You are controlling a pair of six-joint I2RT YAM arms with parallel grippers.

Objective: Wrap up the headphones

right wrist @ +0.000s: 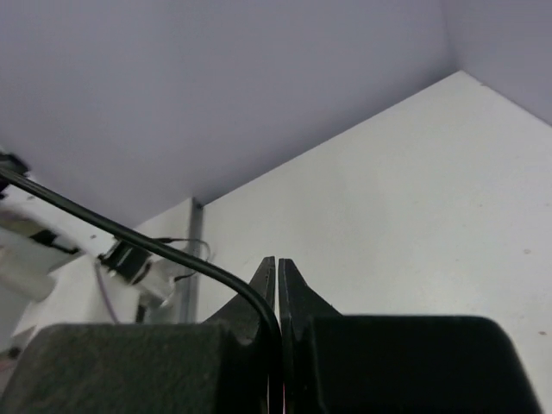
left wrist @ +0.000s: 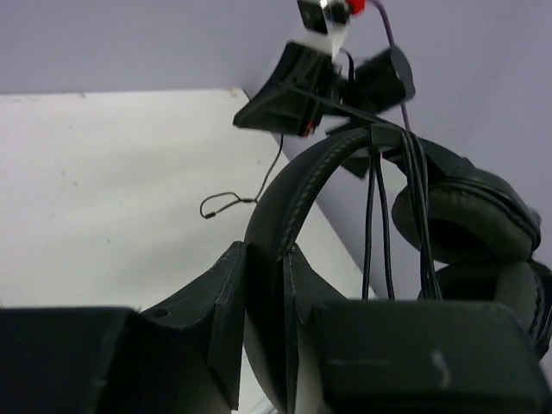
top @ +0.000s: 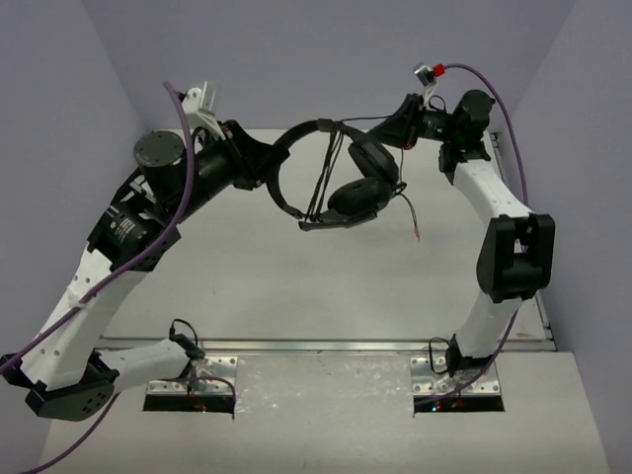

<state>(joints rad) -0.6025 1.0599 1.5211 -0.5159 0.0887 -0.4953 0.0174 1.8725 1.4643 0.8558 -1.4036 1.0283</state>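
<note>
The black headphones (top: 336, 178) hang in the air over the far part of the table. My left gripper (top: 259, 166) is shut on the headband (left wrist: 297, 194), which runs up between its jaws in the left wrist view. The two padded earcups (left wrist: 466, 220) hang at the right of that view. Loops of the thin black cable (left wrist: 377, 224) drape over the headband. My right gripper (top: 403, 126) is shut on the cable (right wrist: 155, 248), which enters between its jaws from the left. The cable's end (top: 413, 225) dangles below the earcups.
Purple robot cables (top: 499, 99) run along both arms. The lilac walls (top: 326, 59) close in the table at the back and sides. The white table surface (top: 296, 276) lies below the headphones. A metal strip (top: 326, 348) edges the near side.
</note>
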